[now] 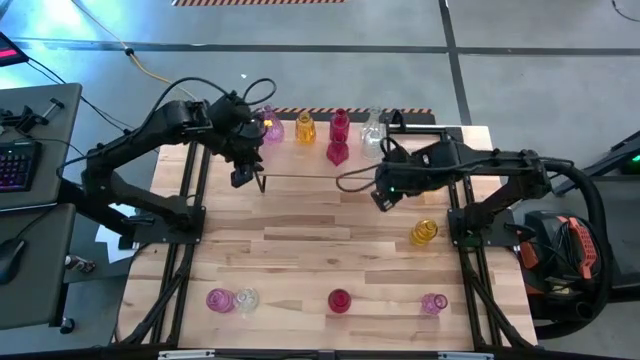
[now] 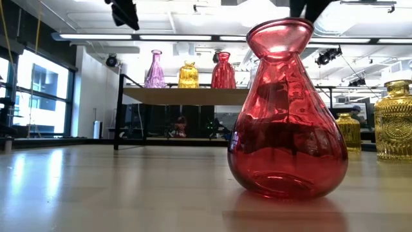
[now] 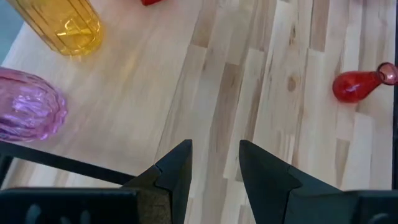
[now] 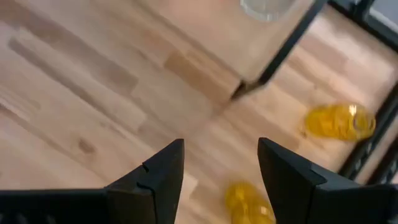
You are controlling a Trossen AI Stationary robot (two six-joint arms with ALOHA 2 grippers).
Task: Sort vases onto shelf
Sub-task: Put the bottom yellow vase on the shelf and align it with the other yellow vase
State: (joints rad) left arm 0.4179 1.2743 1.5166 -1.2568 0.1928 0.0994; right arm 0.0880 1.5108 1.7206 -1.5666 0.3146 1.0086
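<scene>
Vases: five stand in a row on the shelf point(image 1: 300, 160) at the far edge of the counter point(image 1: 300, 250) — a pink vase point(image 1: 270, 127), a yellow vase point(image 1: 304, 128), a red vase point(image 1: 339, 125), a second pink one point(image 1: 337, 153) just in front of it, and a clear vase point(image 1: 373, 130).
Loose vases: two yellow ones stand on the counter near the right side; along the near edge sit a pink point(image 1: 219, 299), a clear point(image 1: 246, 298), a red point(image 1: 339, 300) and another pink point(image 1: 433, 303).
Left claw point(image 1: 240, 177): hanging above the shelf's left end, jaws parted, nothing between them.
Right claw point(image 1: 383, 200): hanging off the shelf's right front corner, jaws parted too, empty.
Progress: by my reckoning about half sorted, with six left to fetch.
Risk one: the shelf row is tight, so a claw lowering another vase could clip a narrow neck and topple neighbours.
Risk two: either loose yellow vase could tip over if it's nudged off centre.
Risk three: smooth round glass could slip from a grip.
Risk four: both arms sit close at the shelf and could cross paths.
</scene>
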